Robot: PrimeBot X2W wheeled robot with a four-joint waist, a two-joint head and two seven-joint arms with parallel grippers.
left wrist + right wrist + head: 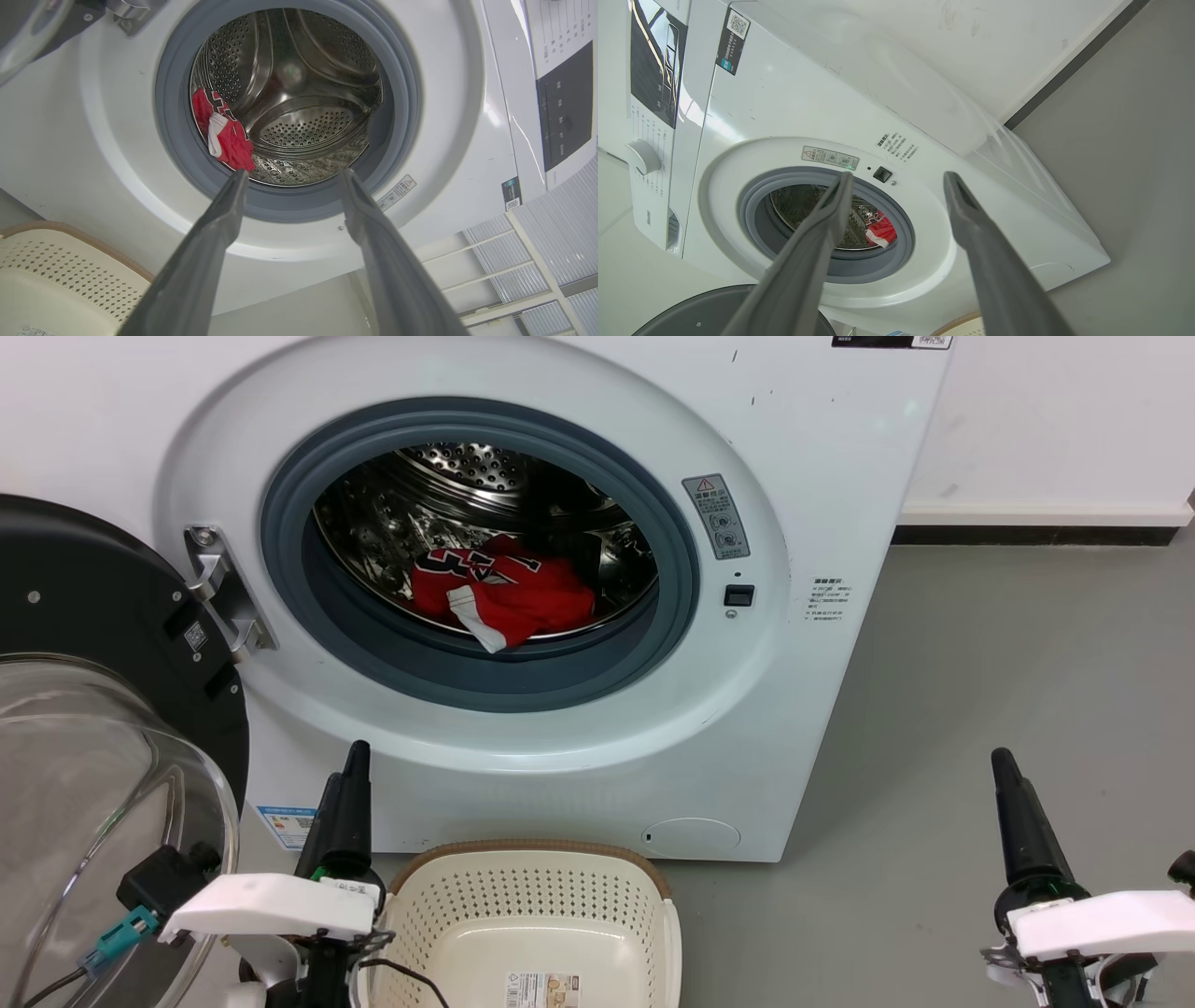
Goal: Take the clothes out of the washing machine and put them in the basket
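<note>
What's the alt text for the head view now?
Red clothes lie in the steel drum of the washing machine, its door swung open to the left. On the floor below stands the cream basket, no clothes in it, with the left gripper and right gripper low either side, holding nothing.

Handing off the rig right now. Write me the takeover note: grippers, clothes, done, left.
Left gripper: open, empty, pointing at the washing machine opening.
Right gripper: open, empty, off to the machine's right.
Clothes: red bundle in the drum; door swung open.
Basket: on the floor in front, holding only its label.
Done: no clothes in the basket.
Left: pull out the clothes, put them in the basket.
</note>
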